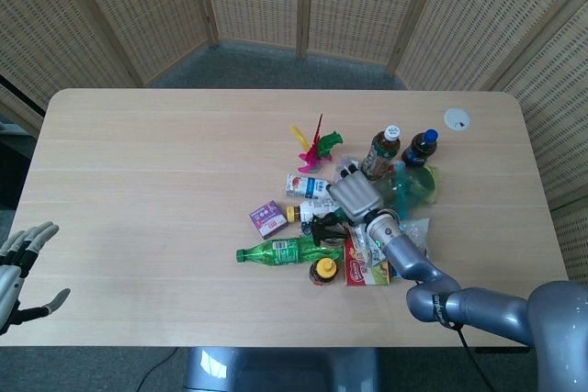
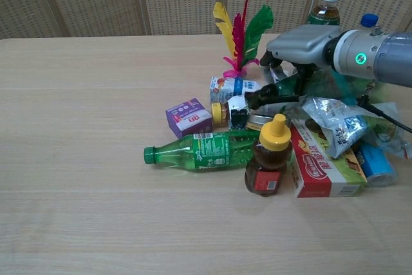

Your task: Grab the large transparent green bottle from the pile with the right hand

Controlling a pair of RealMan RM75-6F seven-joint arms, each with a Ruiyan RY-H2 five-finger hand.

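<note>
Light wooden table with rounded corners carries a pile right of centre: a small clear green plastic bottle on its side at the front, an amber honey bottle with yellow cap upright just beside it, a red flat carton, a purple box. Behind stand a feather shuttlecock, a white-capped tea bottle and a blue-capped dark bottle. A small white disc lies apart near the far right corner.

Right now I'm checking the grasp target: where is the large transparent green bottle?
In the chest view the large transparent green bottle lies tilted at the pile's right rear, under the right hand, its dark neck pointing left above the honey bottle.
</note>
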